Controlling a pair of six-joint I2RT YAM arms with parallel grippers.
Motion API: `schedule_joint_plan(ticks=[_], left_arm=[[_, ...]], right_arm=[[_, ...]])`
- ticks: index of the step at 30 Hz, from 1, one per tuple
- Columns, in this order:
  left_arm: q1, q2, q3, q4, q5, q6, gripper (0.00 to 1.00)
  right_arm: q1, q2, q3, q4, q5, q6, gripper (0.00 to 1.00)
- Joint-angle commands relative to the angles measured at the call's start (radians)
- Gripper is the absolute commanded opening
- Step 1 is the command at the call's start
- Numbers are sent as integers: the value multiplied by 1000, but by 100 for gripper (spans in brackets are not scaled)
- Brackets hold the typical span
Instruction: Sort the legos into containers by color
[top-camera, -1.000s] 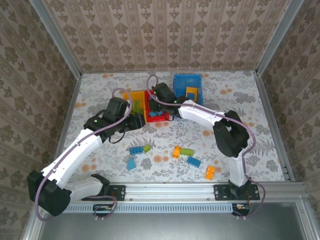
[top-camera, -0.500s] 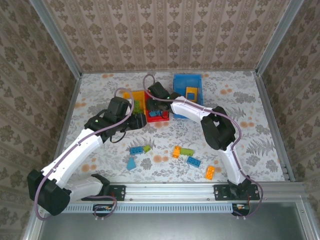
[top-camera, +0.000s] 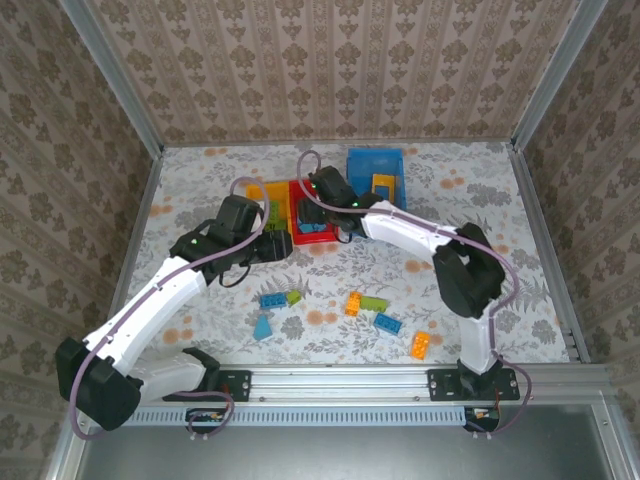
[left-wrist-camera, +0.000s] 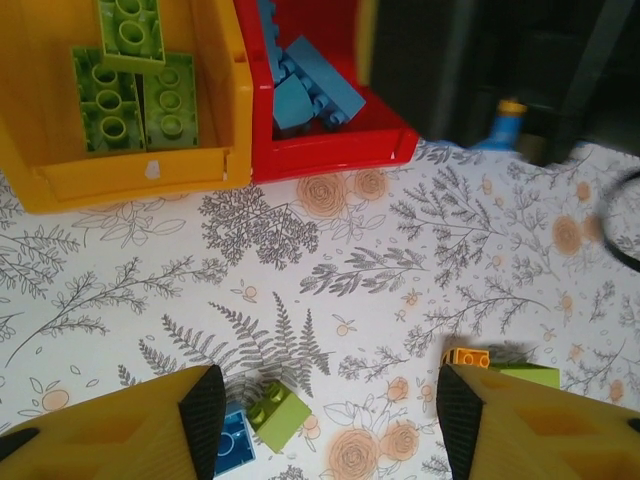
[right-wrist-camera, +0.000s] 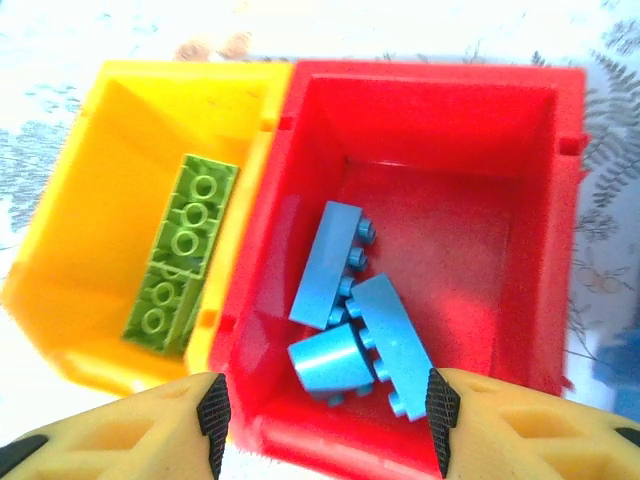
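Note:
My right gripper (right-wrist-camera: 325, 420) hangs open over the near wall of the red bin (right-wrist-camera: 520, 300); three blue legos (right-wrist-camera: 335, 260) lie loose inside, none held. Beside it the yellow bin (right-wrist-camera: 90, 250) holds light green bricks (right-wrist-camera: 180, 255). My left gripper (left-wrist-camera: 330, 420) is open and empty above the table, just short of the yellow bin (left-wrist-camera: 130, 170) and red bin (left-wrist-camera: 330, 155). A green brick (left-wrist-camera: 278, 415) and a blue brick (left-wrist-camera: 232, 440) lie by its left finger, an orange brick (left-wrist-camera: 467, 356) by its right. From above, both grippers (top-camera: 283, 243) (top-camera: 312, 212) are close together at the bins.
The blue bin (top-camera: 362, 170) at the back holds a yellow frame brick (top-camera: 383, 185). Loose legos lie toward the front: a blue wedge (top-camera: 262, 327), an orange brick (top-camera: 353, 303), a green one (top-camera: 373, 302), a blue one (top-camera: 388, 323), another orange one (top-camera: 421, 345).
The right arm's elbow swung left, then back to the right, while its gripper stayed over the red bin and its jaws widened. The left arm has hardly moved.

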Motion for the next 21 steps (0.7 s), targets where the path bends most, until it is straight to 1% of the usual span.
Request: schedule_joint_plan(ticks=[1,3,5,7,9,11,14,16,19,21], left_arm=[[-1,22,-25,-35,5,28,62],[-10,36,-36,-19,39,43,62],[-40,72,-30,6,94,73,62],[-94,118,-12,31,136,119,62],[-165,170,20,37,154,202,62],[-229,232,48,44,178,302,63],[-290,323,94,62,209,436,65],[-311,385,127,73,238,529,66],[-332,467,171,90,262,653,67],[-344,496,173,125,289,721,68]], right_arm=[[22,-153,-148,142,45,-64,57],[32,-245,-283,211,43,-78,57],[45,-344,-404,226,51,-100,57],[50,-447,-520,224,51,-114,58],[52,-570,-631,203,50,-110,59],[50,-706,-719,116,74,-98,60],[48,-884,-795,-44,116,-61,64],[41,-983,-814,-164,138,-23,67],[34,-1107,-830,-303,119,13,71],[33,-1164,-833,-391,115,44,72]])
